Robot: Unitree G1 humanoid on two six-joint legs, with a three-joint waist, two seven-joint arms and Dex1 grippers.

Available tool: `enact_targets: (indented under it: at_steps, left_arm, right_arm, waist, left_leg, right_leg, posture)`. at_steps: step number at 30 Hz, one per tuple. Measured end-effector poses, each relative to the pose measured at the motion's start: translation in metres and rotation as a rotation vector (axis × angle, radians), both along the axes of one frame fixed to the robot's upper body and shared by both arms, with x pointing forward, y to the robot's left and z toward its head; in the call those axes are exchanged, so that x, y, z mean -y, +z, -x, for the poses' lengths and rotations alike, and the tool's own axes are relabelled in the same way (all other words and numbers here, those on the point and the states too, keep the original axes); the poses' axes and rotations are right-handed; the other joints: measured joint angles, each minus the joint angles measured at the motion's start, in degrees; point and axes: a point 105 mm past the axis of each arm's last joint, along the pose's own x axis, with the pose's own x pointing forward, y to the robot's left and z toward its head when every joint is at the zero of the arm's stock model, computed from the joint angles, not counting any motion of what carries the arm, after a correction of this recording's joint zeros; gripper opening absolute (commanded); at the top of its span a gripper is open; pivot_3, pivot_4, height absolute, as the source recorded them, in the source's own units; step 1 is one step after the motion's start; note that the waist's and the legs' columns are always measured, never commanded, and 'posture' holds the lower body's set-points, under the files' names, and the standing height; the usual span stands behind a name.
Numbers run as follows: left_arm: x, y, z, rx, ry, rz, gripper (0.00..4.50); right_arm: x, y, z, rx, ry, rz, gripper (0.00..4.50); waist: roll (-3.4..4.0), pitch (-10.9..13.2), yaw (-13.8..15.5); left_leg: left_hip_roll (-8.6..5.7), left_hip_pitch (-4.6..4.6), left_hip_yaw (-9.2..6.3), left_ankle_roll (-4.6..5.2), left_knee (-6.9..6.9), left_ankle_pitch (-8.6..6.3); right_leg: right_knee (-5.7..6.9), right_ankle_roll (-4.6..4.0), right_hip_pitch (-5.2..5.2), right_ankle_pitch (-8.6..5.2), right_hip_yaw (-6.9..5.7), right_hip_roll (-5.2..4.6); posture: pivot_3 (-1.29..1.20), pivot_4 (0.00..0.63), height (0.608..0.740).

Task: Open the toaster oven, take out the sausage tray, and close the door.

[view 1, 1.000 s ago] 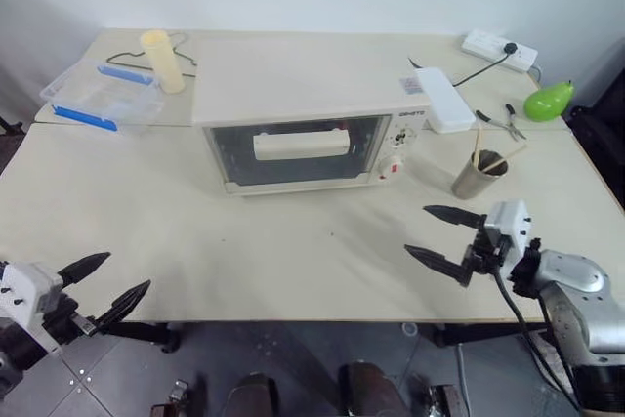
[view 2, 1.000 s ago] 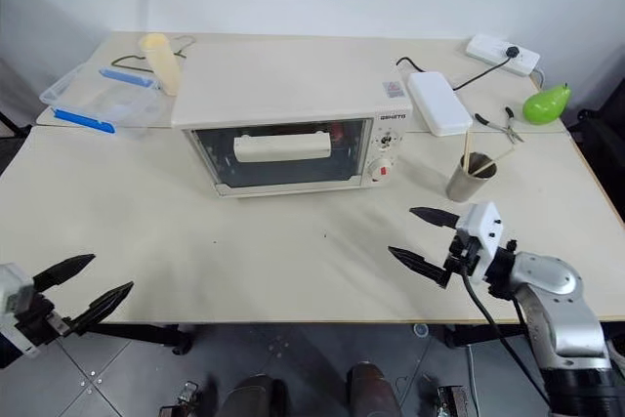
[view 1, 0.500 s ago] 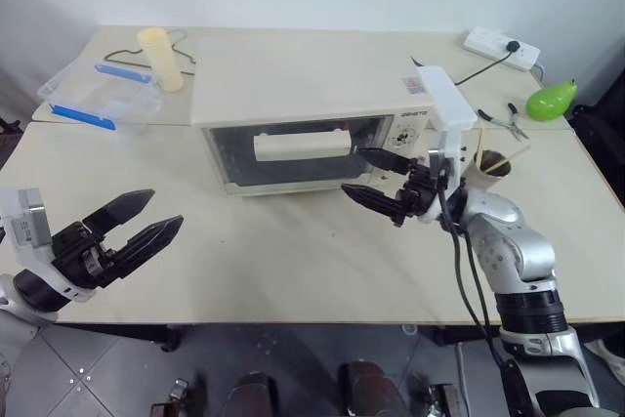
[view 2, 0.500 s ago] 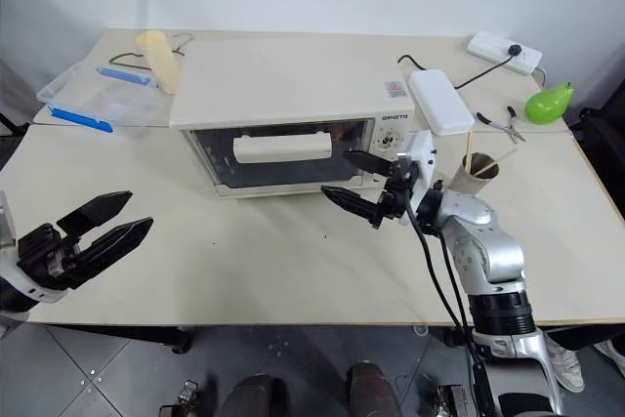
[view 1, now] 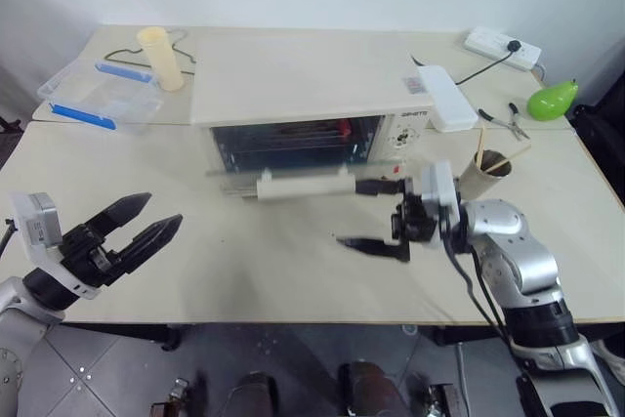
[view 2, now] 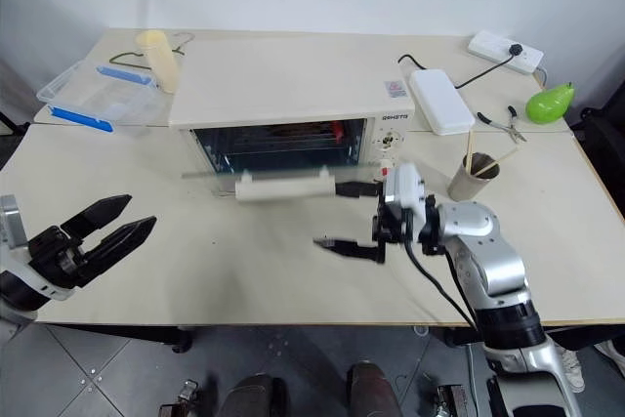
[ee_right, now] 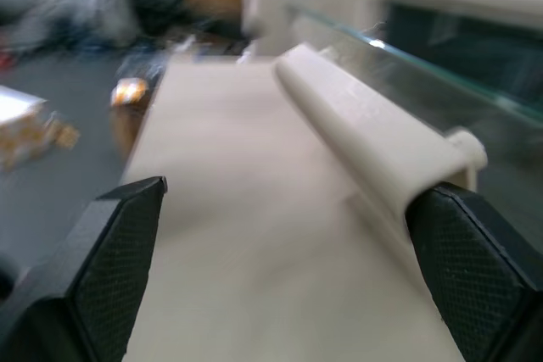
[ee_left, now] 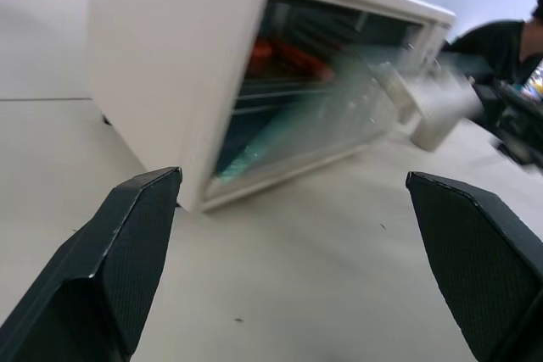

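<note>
Your oven (view 1: 293,95) door (view 1: 283,181) hangs open, right end effector (view 1: 373,214) spread wide beside its handle (view 1: 301,186), left end effector (view 1: 137,222) open; sausage tray (ee_left: 284,55) remains inside.

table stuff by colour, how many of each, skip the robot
cream or white: 4, toaster oven, flat white box, power strip, yellowish cup
green: 1, pear-shaped thing
clear with blue clips: 1, plastic box
metal: 3, cup with sticks, pliers, wire hanger
total: 9
</note>
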Motion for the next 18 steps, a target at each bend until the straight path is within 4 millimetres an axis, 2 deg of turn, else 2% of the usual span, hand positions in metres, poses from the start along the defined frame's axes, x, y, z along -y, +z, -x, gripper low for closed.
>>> enact_targets:
  at_steps: [2, 6, 9, 12, 14, 17, 18]
  left_arm:
    - [-0.003, 0.008, -0.005, 0.036, 0.006, 0.035, 3.7]
    - [-0.006, 0.027, -0.019, 0.115, 0.001, 0.122, 2.46]
    - [-0.003, 0.033, -0.034, 0.141, -0.004, 0.129, 1.63]
    - [0.013, 0.024, -0.055, 0.114, -0.047, 0.07, 0.56]
    - [0.03, 0.013, -0.066, 0.083, -0.098, 0.016, 0.07]
    - [0.057, 0.006, -0.078, 0.081, -0.177, 0.011, 0.01]
    - [0.059, 0.005, -0.08, 0.08, -0.182, 0.007, 0.01]
  right_arm:
    - [0.002, -0.006, 0.002, 0.013, -0.001, 0.022, 4.5]
    - [0.003, -0.005, 0.0, 0.062, -0.022, 0.031, 4.5]
    - [0.003, -0.006, -0.002, 0.079, -0.029, 0.032, 4.5]
    - [0.002, -0.005, -0.004, 0.094, -0.028, 0.03, 4.5]
    - [0.002, -0.005, -0.005, 0.098, -0.03, 0.031, 4.5]
    - [0.002, -0.004, -0.006, 0.108, -0.03, 0.033, 4.5]
    - [0.002, -0.005, -0.006, 0.108, -0.033, 0.033, 4.5]
  waist:
    - [0.0, 0.0, -0.1]
    - [0.01, 0.0, 0.1]
    - [0.01, 0.0, 0.1]
    - [0.01, 0.0, 0.1]
    - [0.01, 0.0, 0.1]
    - [0.0, 0.0, 0.2]
    - [0.0, 0.0, 0.1]
  left_leg:
    - [0.01, 0.0, 0.05, 0.0, 0.04, 0.0]
    - [0.01, 0.03, -0.03, -0.04, 0.11, 0.03]
    - [-0.02, 0.04, -0.02, -0.05, 0.14, 0.04]
    - [-0.07, 0.03, -0.01, -0.05, 0.15, 0.05]
    - [-0.09, 0.03, 0.0, -0.05, 0.16, 0.05]
    - [-0.07, -0.01, 0.0, -0.03, 0.2, 0.05]
    - [-0.06, -0.01, 0.01, -0.03, 0.19, 0.05]
  right_leg:
    - [-0.01, 0.0, 0.0, 0.0, 0.0, -0.01]
    - [-0.01, 0.0, 0.0, 0.0, -0.1, 0.0]
    - [0.01, 0.0, 0.0, 0.0, -0.11, 0.01]
    - [0.04, 0.01, 0.02, 0.0, -0.11, 0.05]
    - [0.11, 0.03, 0.02, 0.01, -0.11, 0.05]
    - [0.1, 0.05, 0.02, 0.03, -0.13, 0.04]
    - [0.1, 0.06, -0.01, 0.03, -0.12, 0.02]
  posture:
    - [0.0, 0.15, 0.74]
    - [0.0, 0.15, 0.74]
    - [0.0, 0.15, 0.74]
    - [0.0, 0.15, 0.74]
    - [0.0, 0.15, 0.74]
    - [0.0, 0.15, 0.74]
    - [0.0, 0.15, 0.74]
